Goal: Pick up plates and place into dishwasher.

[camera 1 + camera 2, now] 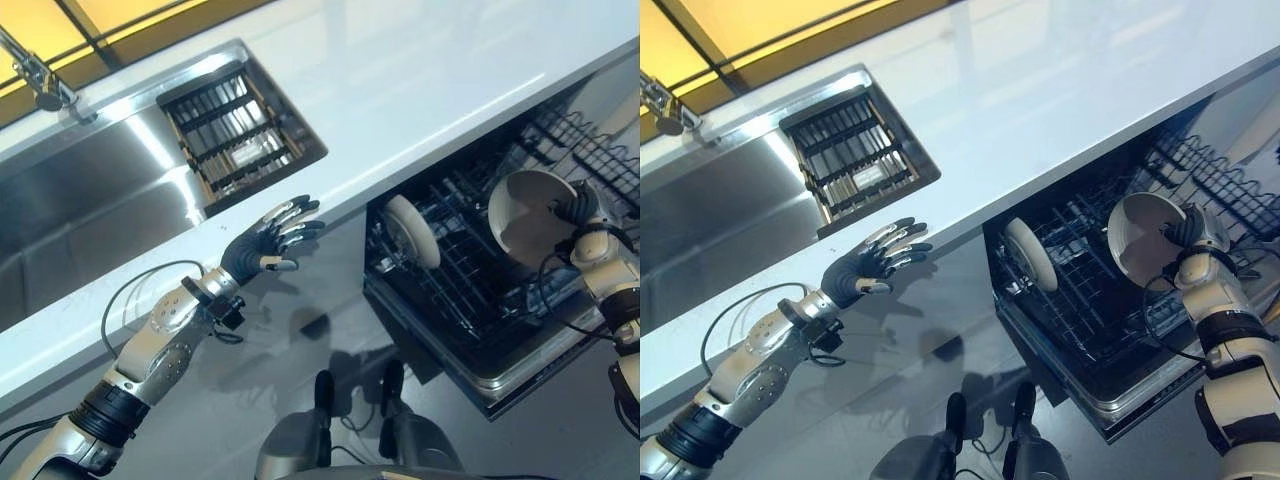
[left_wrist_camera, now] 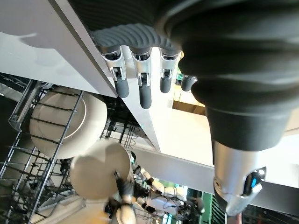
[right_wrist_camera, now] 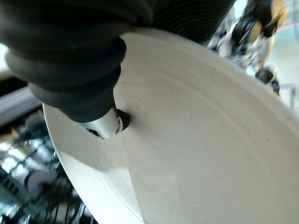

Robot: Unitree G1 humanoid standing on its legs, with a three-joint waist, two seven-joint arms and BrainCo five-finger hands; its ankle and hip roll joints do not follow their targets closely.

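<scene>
Sink [image 1: 80, 210]: steel basin at my far left, let into the white counter [image 1: 420, 90], with the tap [image 1: 40, 80] at its far corner.
Drain rack [image 1: 235, 130]: a dark slatted rack sits in the sink's right end.
My left hand [image 1: 262, 243]: it hovers in front of the counter edge, just below the rack, fingers [image 2: 145, 91] straight and spread, nothing in them.
Dishwasher rack [image 1: 470, 290]: the dark wire rack is pulled out under the counter, to the right of my left hand.
First plate [image 1: 410, 230]: a white plate stands on edge in the rack's left part, leaning between the wires.
Second plate [image 1: 530, 215]: this white plate is in my grasp, held upright over the right part of the rack, above the wires and apart from the first plate.
My right hand [image 1: 580, 208]: at the far right, it grips the second plate at its rim; my thumb [image 3: 105, 126] presses flat on its face, my other fingers are hidden behind it.
</scene>
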